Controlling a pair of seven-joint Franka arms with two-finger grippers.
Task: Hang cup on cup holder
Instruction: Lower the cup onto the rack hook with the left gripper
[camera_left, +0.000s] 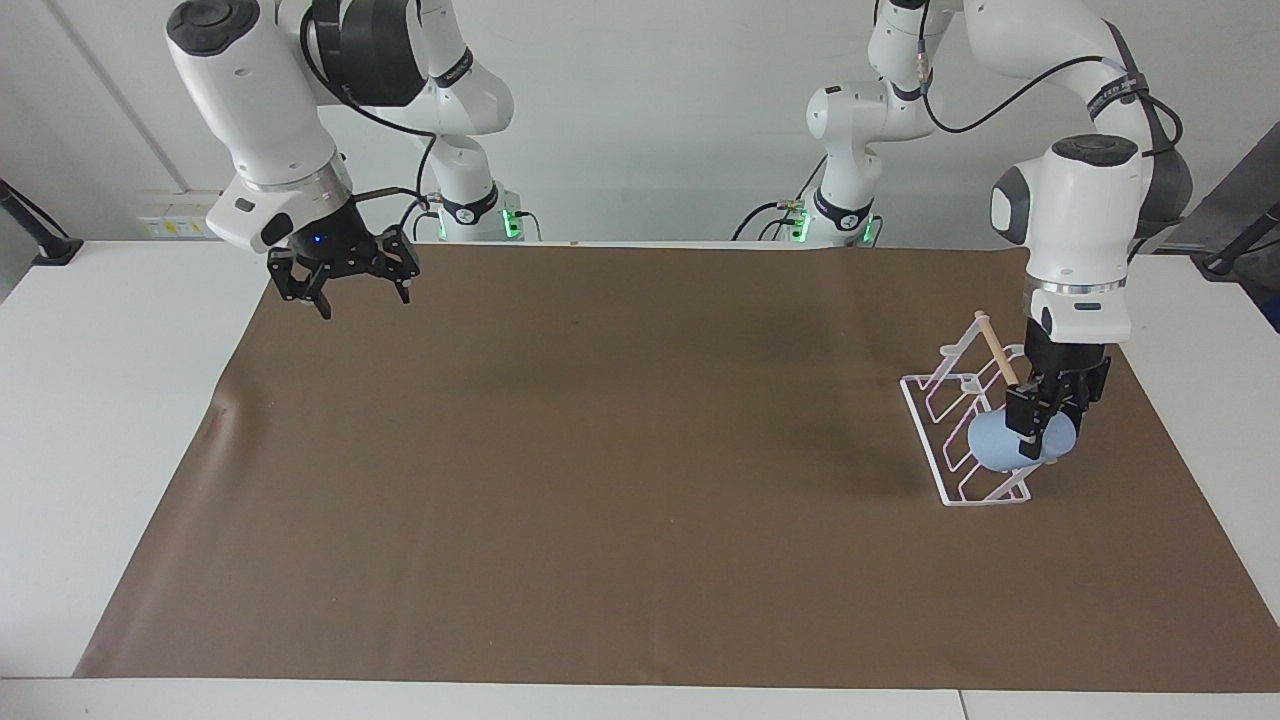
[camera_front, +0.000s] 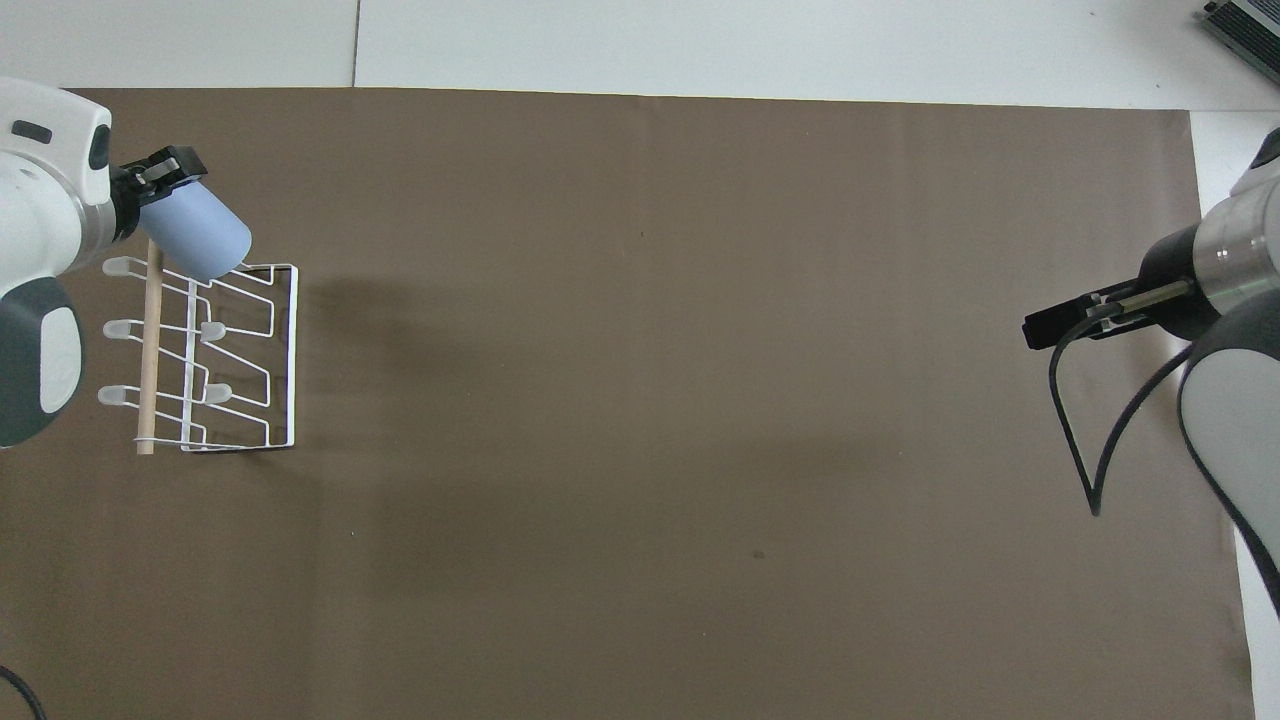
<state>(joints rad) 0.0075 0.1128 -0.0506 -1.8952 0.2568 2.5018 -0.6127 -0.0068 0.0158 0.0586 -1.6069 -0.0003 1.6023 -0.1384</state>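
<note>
My left gripper (camera_left: 1040, 435) is shut on the light-blue cup (camera_left: 990, 445), gripping it around its body. The cup is tilted, its open end pointing away from the arm. It sits low over the prong of the white wire cup holder (camera_left: 985, 501) that lies farthest from the robots, just by the wooden dowel's end. In the overhead view the cup (camera_front: 200, 238) covers that prong's tab on the holder (camera_front: 294, 350). Whether the prong is inside the cup cannot be told. The left gripper (camera_front: 160, 185) stands beside the dowel (camera_front: 150, 350). My right gripper (camera_left: 350, 292) hangs open and holds nothing.
A brown mat (camera_left: 600, 480) covers most of the white table (camera_left: 110, 400). The holder stands on the mat toward the left arm's end. The right gripper (camera_front: 1045, 328) is up in the air over the mat's edge at the right arm's end.
</note>
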